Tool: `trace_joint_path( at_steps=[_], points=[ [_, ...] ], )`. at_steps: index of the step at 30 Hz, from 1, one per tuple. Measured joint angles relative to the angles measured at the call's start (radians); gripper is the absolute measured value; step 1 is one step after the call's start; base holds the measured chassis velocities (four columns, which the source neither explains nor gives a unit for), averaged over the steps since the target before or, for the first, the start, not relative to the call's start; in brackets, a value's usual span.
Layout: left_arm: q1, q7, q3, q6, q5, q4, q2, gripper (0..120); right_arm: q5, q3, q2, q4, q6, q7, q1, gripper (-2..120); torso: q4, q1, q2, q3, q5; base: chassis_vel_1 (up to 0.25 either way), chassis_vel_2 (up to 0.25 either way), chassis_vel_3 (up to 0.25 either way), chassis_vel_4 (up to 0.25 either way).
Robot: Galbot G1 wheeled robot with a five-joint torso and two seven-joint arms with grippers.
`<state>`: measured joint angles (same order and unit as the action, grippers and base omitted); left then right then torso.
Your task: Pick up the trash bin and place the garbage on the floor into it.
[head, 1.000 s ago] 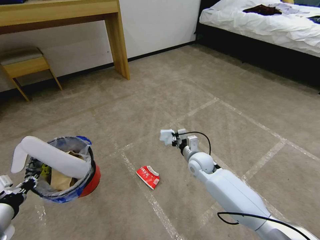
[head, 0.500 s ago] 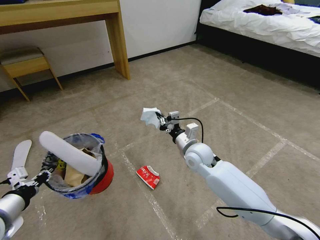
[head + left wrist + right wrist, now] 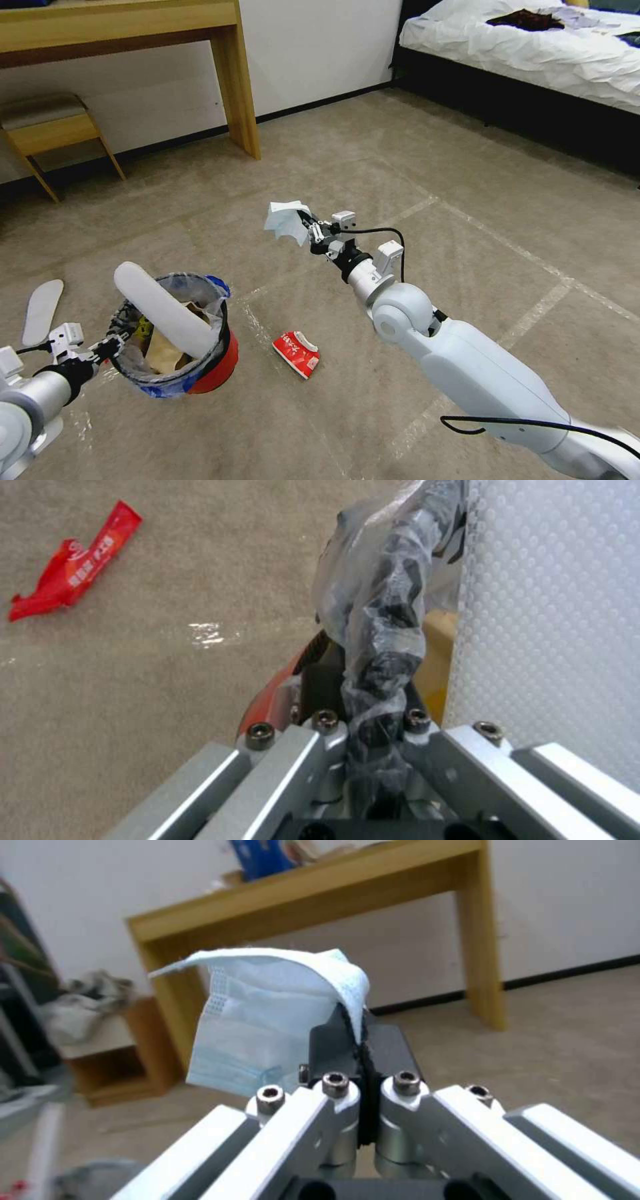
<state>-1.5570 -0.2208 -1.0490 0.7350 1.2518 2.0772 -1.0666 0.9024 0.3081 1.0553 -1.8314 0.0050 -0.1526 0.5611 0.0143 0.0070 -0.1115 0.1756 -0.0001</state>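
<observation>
White slipper (image 3: 41,311) flat on carpet (image 3: 467,220) at far left. Left gripper (image 3: 115,338) clenched on rim of trash bin (image 3: 200,363), bin held tilted, second slipper (image 3: 163,319) across its mouth. Red wrapper (image 3: 297,353) on carpet beside bin. Right gripper (image 3: 308,229) raised, pinching light-blue face mask (image 3: 283,220).

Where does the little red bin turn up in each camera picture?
Head view: the trash bin is low on the left, rim pinched by the left gripper.
Left wrist view: its red wall and bagged rim sit just past the gripper.
Right wrist view: a blurred grey shape beyond the right gripper, which holds the light-blue scrap, may be it; I cannot tell.
Shared landmark: the red wrapper on the carpet.
</observation>
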Motion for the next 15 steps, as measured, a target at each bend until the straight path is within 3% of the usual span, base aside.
trace_joint_path(
  at_steps=[8, 15],
  points=[
    [0.021, -0.001, 0.028, 0.001, 0.003, -0.029, 0.033, 0, 0.065, 0.12, 0.027, -0.046, -0.003, 0.001, -0.066, 0, -0.0001, 0.0, 0.0, 0.0, -0.0001, 0.0, 0.0, 0.0, 0.0],
    [0.03, -0.003, 0.034, 0.001, 0.005, -0.041, 0.042, 0, 0.127, 0.311, 0.094, -0.064, -0.092, -0.084, -0.188, 0, -0.0002, 0.0, 0.0, 0.0, -0.0002, 0.0, 0.0, 0.0, 0.0]
  ],
)
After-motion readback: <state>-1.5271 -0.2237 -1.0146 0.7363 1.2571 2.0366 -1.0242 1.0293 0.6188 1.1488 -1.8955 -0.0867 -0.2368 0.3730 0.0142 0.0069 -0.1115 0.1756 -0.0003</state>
